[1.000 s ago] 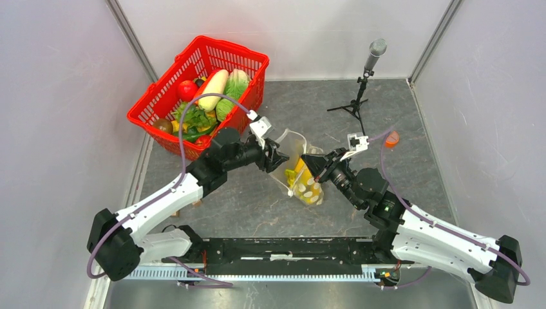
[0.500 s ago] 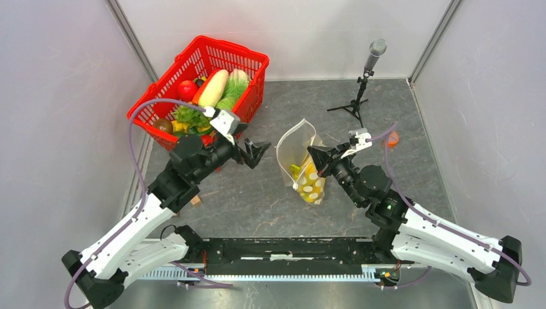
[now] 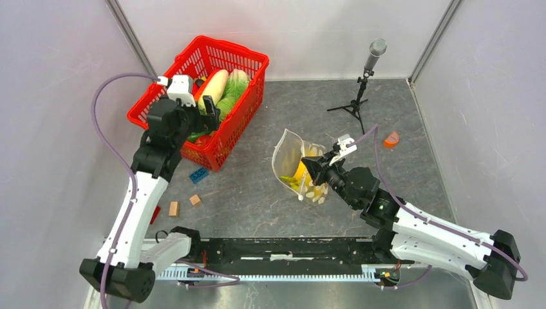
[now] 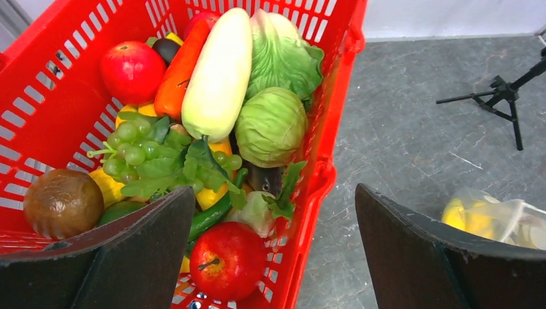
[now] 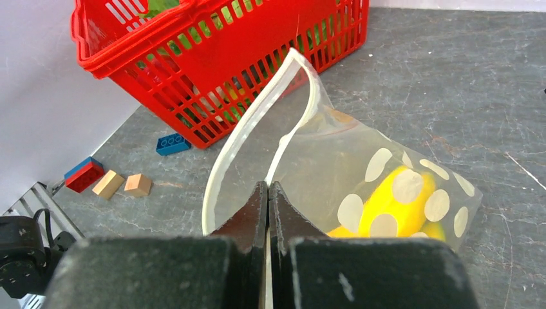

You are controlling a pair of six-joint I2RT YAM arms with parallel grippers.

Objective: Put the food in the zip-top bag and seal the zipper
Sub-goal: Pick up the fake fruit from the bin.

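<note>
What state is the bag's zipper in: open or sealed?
Open: the zipper gapes in a wide loop, the right gripper shut on one lip of the zip-top bag, yellow food inside.

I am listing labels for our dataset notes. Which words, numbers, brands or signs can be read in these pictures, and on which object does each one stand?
No text can be read in any of the three views.
zip-top bag: only white round dots, no letters.
red basket: plain plastic, no label visible.
blue brick: too small to show any marking.
base rail: a pale mark, too small to read.
</note>
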